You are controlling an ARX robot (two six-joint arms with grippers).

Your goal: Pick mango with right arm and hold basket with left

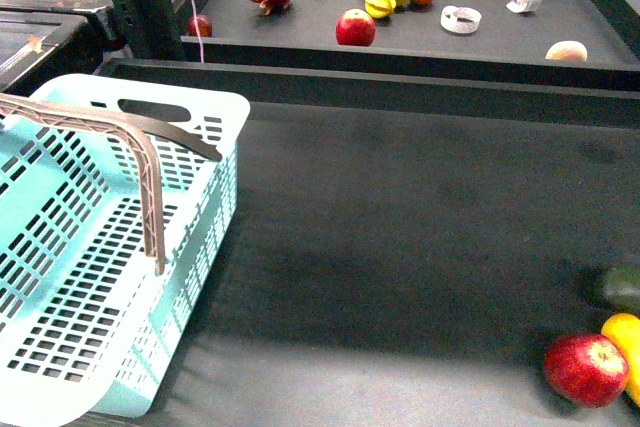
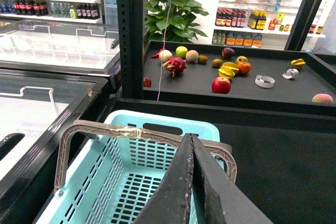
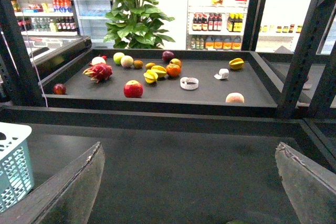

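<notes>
Black counter [image 1: 400, 227] | mango [image 1: 625, 345] far from left end effector [image 2: 191, 140] over basket [image 2: 206, 127]

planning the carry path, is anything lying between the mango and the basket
The red apple lies close beside the mango, on the side facing the basket. Past it, nothing visible lies on the dark mat up to the basket.
</notes>
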